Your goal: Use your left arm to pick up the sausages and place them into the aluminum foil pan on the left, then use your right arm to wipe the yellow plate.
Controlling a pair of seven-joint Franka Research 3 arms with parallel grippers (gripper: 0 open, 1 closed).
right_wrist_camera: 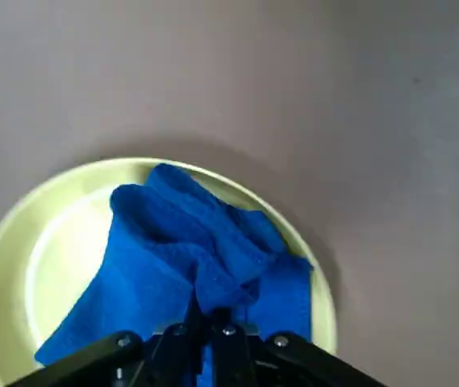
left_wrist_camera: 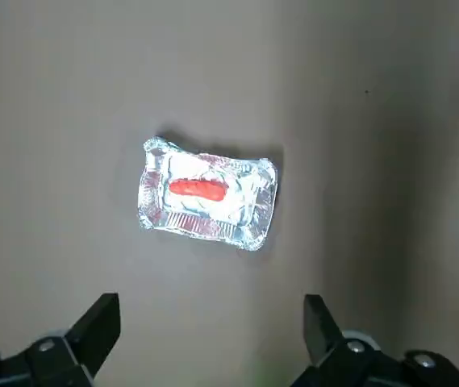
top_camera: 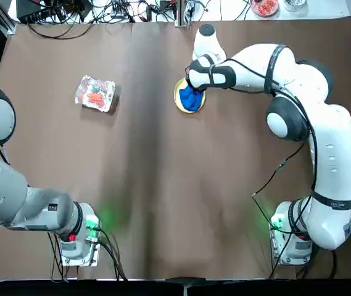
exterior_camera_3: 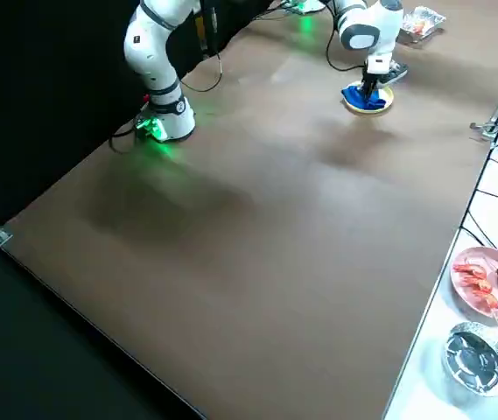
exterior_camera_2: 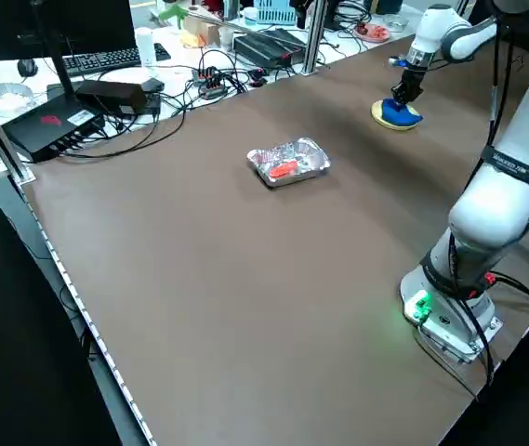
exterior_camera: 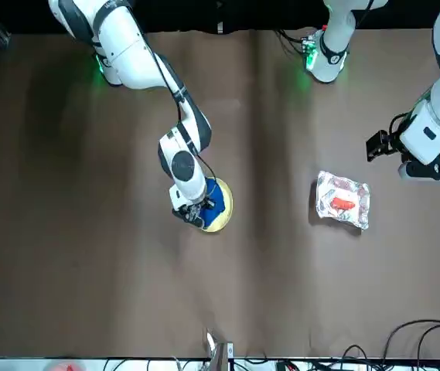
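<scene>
Two hands, right hand [right_wrist_camera: 210,339] pinched on blue cloth [right_wrist_camera: 189,266] over yellow plate [right_wrist_camera: 60,250], left hand [left_wrist_camera: 211,332] wide open.

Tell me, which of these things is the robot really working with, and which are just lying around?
Part of the job:
- sausage, in the aluminum foil pan
- yellow plate
- blue cloth, pinched by the right gripper
- left gripper, open above the pan

Just lying about:
- pink plate of food
- keyboard
- cables
</scene>
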